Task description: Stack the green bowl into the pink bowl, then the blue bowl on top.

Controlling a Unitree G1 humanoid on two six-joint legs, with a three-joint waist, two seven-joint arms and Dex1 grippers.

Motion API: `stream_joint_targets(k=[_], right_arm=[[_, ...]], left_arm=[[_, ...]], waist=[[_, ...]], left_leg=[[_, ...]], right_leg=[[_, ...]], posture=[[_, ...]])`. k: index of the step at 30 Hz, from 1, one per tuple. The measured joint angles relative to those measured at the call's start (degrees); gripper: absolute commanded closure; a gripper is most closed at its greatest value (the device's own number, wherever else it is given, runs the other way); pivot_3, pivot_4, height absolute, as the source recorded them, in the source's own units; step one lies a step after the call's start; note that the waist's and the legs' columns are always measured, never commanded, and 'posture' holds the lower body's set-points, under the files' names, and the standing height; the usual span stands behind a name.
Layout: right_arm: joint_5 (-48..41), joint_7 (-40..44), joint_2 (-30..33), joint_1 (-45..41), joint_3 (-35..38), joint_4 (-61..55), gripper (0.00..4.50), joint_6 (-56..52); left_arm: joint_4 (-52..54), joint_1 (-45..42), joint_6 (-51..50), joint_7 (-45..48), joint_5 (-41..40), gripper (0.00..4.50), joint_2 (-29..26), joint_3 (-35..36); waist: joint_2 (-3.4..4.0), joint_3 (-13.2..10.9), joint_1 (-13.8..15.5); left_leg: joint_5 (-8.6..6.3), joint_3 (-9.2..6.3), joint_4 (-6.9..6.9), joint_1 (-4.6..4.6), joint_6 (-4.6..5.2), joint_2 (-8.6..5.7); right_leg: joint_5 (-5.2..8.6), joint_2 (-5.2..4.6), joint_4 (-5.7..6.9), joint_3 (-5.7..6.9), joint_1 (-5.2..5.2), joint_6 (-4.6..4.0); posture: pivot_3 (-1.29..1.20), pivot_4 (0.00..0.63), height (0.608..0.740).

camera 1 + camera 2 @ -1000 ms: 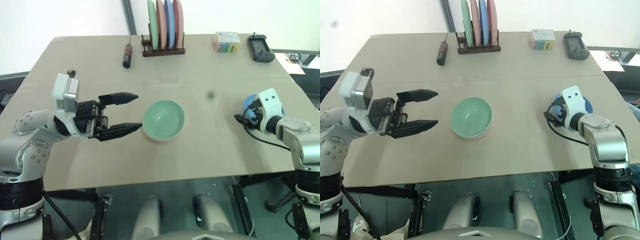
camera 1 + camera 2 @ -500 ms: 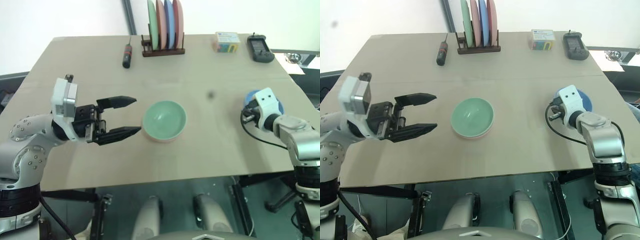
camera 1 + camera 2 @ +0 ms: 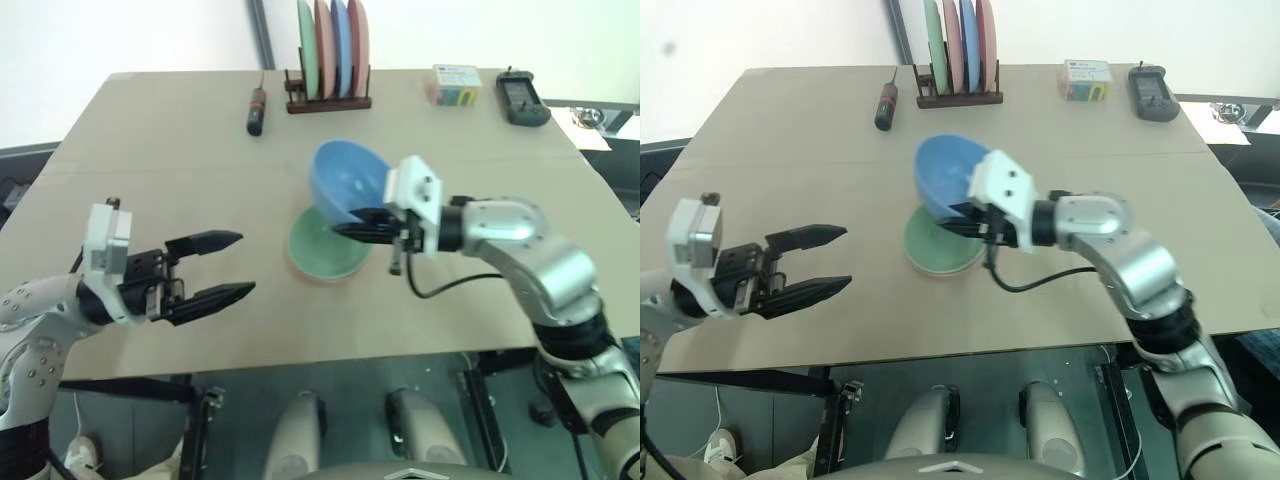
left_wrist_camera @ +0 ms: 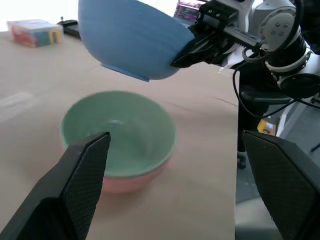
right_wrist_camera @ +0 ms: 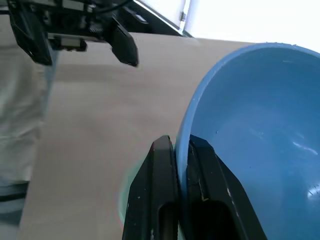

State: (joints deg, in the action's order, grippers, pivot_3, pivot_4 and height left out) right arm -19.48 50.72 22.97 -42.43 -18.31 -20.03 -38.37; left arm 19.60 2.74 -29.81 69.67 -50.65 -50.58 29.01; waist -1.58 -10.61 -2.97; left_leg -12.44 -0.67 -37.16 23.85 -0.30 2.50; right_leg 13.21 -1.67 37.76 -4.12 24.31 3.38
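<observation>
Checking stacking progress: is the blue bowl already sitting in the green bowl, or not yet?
Not yet. The blue bowl hangs tilted above the green bowl, with a clear gap, pinched by its rim in the right gripper.

Worktop (image 3: 150, 130): tan, matte, seam running nine to three o'clock. Wall (image 3: 120, 35): white, at twelve o'clock. Floor (image 3: 240, 420): dark, at six.
</observation>
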Motion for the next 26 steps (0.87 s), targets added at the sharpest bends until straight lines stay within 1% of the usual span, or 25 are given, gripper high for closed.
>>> stream_joint_targets(k=[2, 4, 6, 7, 8, 10, 11, 12, 13, 14, 16, 17, 18, 19, 20, 21, 22, 24, 26], right_arm=[[1.51, 1.06, -0.41, -0.71, -2.87, 3.30, 4.46, 1.75], [3.13, 1.78, -0.77, -0.82, -4.86, 7.32, 3.77, 3.11], [4.73, 2.61, -0.55, -0.81, -6.30, 10.01, 3.27, 4.12], [4.82, 2.92, -0.44, -0.73, -6.45, 10.22, 2.59, 4.07], [4.68, 3.38, -0.35, -0.72, -6.39, 10.08, 2.21, 3.87], [3.20, 4.13, -0.08, -0.54, -5.64, 9.03, 1.18, 2.72], [2.40, 4.44, 0.23, -0.44, -5.16, 8.16, 0.77, 2.16], [2.16, 4.51, 0.38, -0.41, -4.93, 7.76, 0.64, 1.97], [0.03, 4.45, 0.96, 0.56, -2.58, 5.22, 0.33, 0.31], [-0.59, 4.53, 1.49, 0.88, -1.81, 4.42, 0.13, -0.06], [-4.22, 3.83, 3.02, 2.62, 3.33, 0.68, 0.13, -2.38], [-4.86, 3.67, 3.34, 3.02, 4.50, -0.07, 0.13, -2.77], [-6.74, 3.81, 5.12, 4.36, 7.40, -1.99, 0.13, -3.87], [-9.80, 5.20, 10.65, 7.90, 12.11, -5.19, 0.13, -5.57], [-11.70, 6.53, 17.61, 12.41, 19.18, -6.01, 0.13, -8.04], [-11.86, 6.65, 18.71, 13.19, 20.81, -5.84, 0.13, -8.61], [-12.59, 7.69, 21.89, 16.15, 24.16, -6.35, 0.13, -8.51], [-12.99, 9.78, 26.59, 21.71, 27.84, -6.48, 0.13, -8.07], [-13.09, 10.94, 28.91, 25.54, 30.69, -5.90, 0.13, -7.66]], left_arm=[[0.34, 0.73, 0.00, -0.17, -0.01, 0.00, -0.33, 0.75], [0.97, 1.63, -0.08, -0.88, -0.08, 0.00, -0.32, 2.07], [2.55, 2.61, -0.23, -1.93, -0.11, 0.00, -0.32, 2.82], [3.65, 3.51, -0.22, -2.68, -0.02, 0.00, -0.24, 3.21], [4.78, 4.50, -0.23, -3.44, 0.05, 0.00, -0.13, 3.60], [6.51, 5.93, -0.45, -4.25, 0.13, 0.00, -0.15, 4.13], [7.09, 6.69, -0.53, -4.49, 0.44, 0.00, -0.21, 4.17], [7.11, 6.73, -0.55, -4.57, 0.70, 0.00, -0.20, 4.17], [7.19, 6.67, -0.16, -5.64, 2.16, 0.00, -0.08, 4.09], [7.13, 6.73, -0.12, -5.96, 2.29, 0.00, 0.00, 4.09], [6.78, 6.17, -0.08, -8.29, 3.90, 0.00, 0.36, 3.67], [6.67, 6.17, -0.08, -8.69, 4.19, 0.00, 0.37, 3.65], [6.41, 5.99, 0.19, -9.61, 5.62, 0.00, 0.38, 3.10], [6.33, 6.29, 1.08, -10.78, 7.89, 0.00, 0.39, 2.78], [4.59, 8.22, 1.50, -11.72, 10.00, 0.00, 0.47, 3.28], [3.99, 8.70, 1.50, -11.94, 10.26, 0.00, 0.58, 3.46], [3.12, 9.01, 1.56, -11.65, 10.67, 0.00, 0.61, 3.70], [1.98, 10.11, 2.46, -9.80, 10.97, 0.00, 0.19, 4.98], [0.10, 11.11, 3.08, -7.96, 11.41, 0.00, -0.75, 6.43]], waist=[[0.00, 0.00, 0.53], [0.01, 0.00, 0.67], [0.01, 0.00, 0.65], [0.01, -0.01, 0.60], [0.01, -0.01, 0.59], [0.01, -0.01, 0.58], [0.01, -0.01, 0.57], [0.01, -0.01, 0.57], [0.01, -0.01, 0.70], [0.01, -0.01, 0.76], [0.00, -0.01, 0.84], [0.00, -0.01, 0.85], [0.01, -0.01, 0.97], [0.01, -0.01, 1.49], [0.01, -0.01, 1.82], [0.01, -0.02, 1.84], [-0.02, -0.01, 1.76], [-0.04, 0.00, 1.56], [-0.03, -0.01, 1.19]], left_leg=[[0.00, 0.02, 0.00, 0.00, 0.00, -0.06], [0.00, 0.04, 0.01, 0.03, 0.00, -0.07], [0.00, 0.06, 0.03, 0.03, 0.00, -0.09], [0.00, 0.06, 0.05, 0.06, 0.00, -0.09], [0.00, 0.06, 0.06, 0.06, 0.00, -0.09], [0.00, 0.04, 0.08, 0.06, 0.00, -0.08], [0.00, 0.04, 0.09, 0.03, 0.00, -0.08], [0.00, 0.04, 0.09, 0.02, 0.00, -0.08], [0.00, 0.03, 0.08, 0.01, 0.00, -0.07], [0.00, 0.03, 0.07, 0.01, 0.00, -0.08], [0.00, 0.03, 0.05, 0.03, 0.00, -0.09], [0.00, 0.03, 0.05, 0.03, 0.00, -0.09], [0.00, 0.03, 0.05, 0.06, 0.00, -0.10], [0.00, -0.04, 0.07, 0.12, 0.00, -0.20], [-0.01, 0.12, 0.12, 0.07, 0.00, -0.24], [-0.01, 0.12, 0.12, 0.09, 0.00, -0.25], [-0.02, 0.13, 0.13, 0.09, 0.00, -0.20], [-0.02, 0.14, 0.16, 0.03, 0.01, -0.15], [-0.01, 0.14, 0.16, -0.02, 0.01, -0.14]], right_leg=[[0.00, -0.06, -0.02, 0.00, 0.00, -0.01], [-0.01, -0.09, -0.05, 0.00, 0.01, -0.01], [-0.01, -0.12, -0.06, 0.00, 0.02, -0.02], [-0.01, -0.12, -0.06, 0.00, 0.05, -0.02], [-0.01, -0.12, -0.05, -0.01, 0.06, -0.01], [-0.01, -0.10, -0.04, 0.00, 0.06, -0.01], [-0.01, -0.09, -0.01, 0.00, 0.06, -0.01], [-0.01, -0.09, 0.01, 0.00, 0.06, -0.01], [0.00, -0.06, 0.01, 0.01, 0.05, 0.00], [0.00, -0.08, 0.01, 0.00, 0.04, 0.00], [0.00, -0.10, -0.02, 0.00, 0.03, 0.00], [0.00, -0.10, -0.02, 0.00, 0.02, 0.00], [0.00, -0.10, -0.06, 0.01, 0.02, 0.00], [0.00, -0.19, -0.12, 0.04, 0.02, 0.00], [0.01, -0.30, -0.26, 0.00, -0.02, 0.01], [0.00, -0.29, -0.28, 0.00, -0.01, 0.01], [0.01, -0.25, -0.27, 0.00, 0.02, 0.01], [0.04, -0.20, -0.25, 0.00, 0.02, 0.06], [0.14, -0.17, -0.20, -0.02, 0.03, 0.21]], posture=[[0.00, 0.150, 0.740], [0.00, 0.150, 0.740], [0.00, 0.150, 0.740], [0.00, 0.150, 0.740], [0.00, 0.150, 0.740], [0.00, 0.150, 0.740], [0.00, 0.150, 0.740], [0.00, 0.150, 0.740], [0.00, 0.150, 0.740], [0.00, 0.150, 0.740], [0.00, 0.150, 0.740], [0.00, 0.150, 0.740], [0.00, 0.150, 0.740], [0.00, 0.150, 0.740], [0.00, 0.150, 0.740], [0.00, 0.150, 0.740], [0.00, 0.150, 0.740], [0.00, 0.150, 0.740], [0.00, 0.150, 0.740]])
